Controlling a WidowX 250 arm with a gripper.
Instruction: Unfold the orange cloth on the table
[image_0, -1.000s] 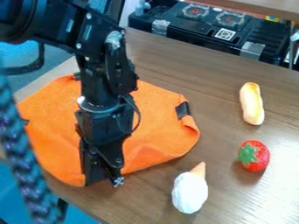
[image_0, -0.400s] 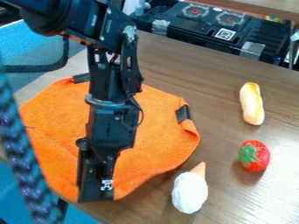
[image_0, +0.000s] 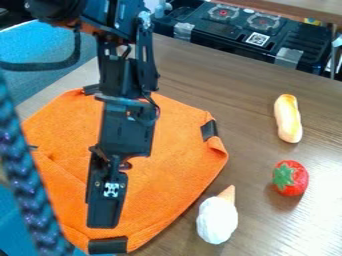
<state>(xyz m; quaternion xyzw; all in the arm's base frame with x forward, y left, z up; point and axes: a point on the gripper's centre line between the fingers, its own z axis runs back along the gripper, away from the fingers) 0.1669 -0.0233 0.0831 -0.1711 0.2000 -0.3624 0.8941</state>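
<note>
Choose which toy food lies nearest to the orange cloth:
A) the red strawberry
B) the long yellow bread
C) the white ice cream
C, because the white ice cream lies close beside the edge of the orange cloth, while the red strawberry and the yellow bread lie farther away.

Red strawberry (image_0: 290, 178), bread roll (image_0: 288, 119), ice-cream cone (image_0: 218, 220)

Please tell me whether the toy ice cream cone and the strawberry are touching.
Apart: the camera view plainly shows bare wooden tabletop between the ice cream cone and the strawberry.
</note>
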